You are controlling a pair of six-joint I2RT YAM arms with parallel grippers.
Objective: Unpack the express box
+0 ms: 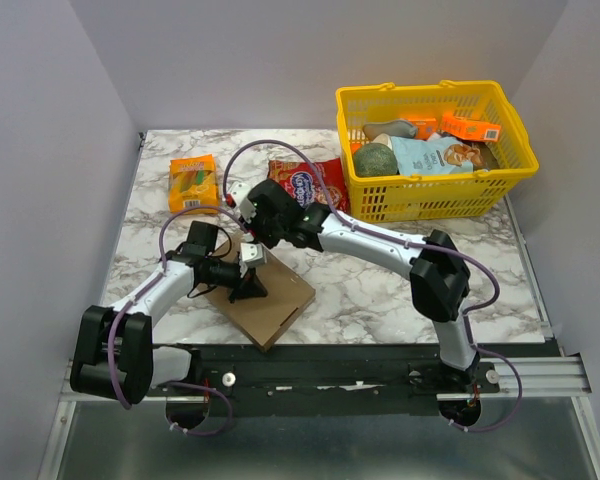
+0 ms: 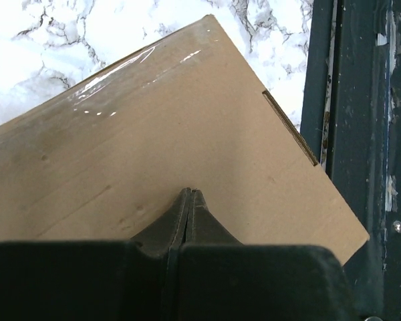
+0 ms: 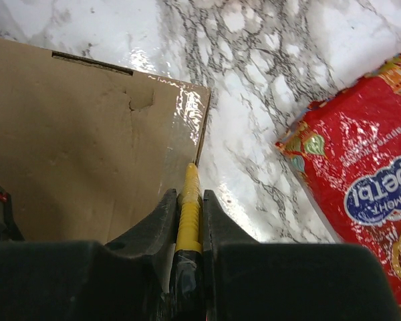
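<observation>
The express box (image 1: 265,295) is a flat brown cardboard mailer lying closed near the table's front, with clear tape along one edge. It fills the left wrist view (image 2: 187,147) and the left of the right wrist view (image 3: 73,154). My left gripper (image 2: 189,194) is shut and empty, its tips pressed on the box top (image 1: 248,290). My right gripper (image 3: 188,194) is shut on a yellow-handled tool (image 3: 189,200), whose tip sits at the box's taped far edge (image 1: 252,252).
A red snack bag (image 1: 310,183) lies just behind the right gripper and shows in the right wrist view (image 3: 361,174). An orange packet (image 1: 193,183) lies at the back left. A yellow basket (image 1: 435,185) full of goods stands at the back right.
</observation>
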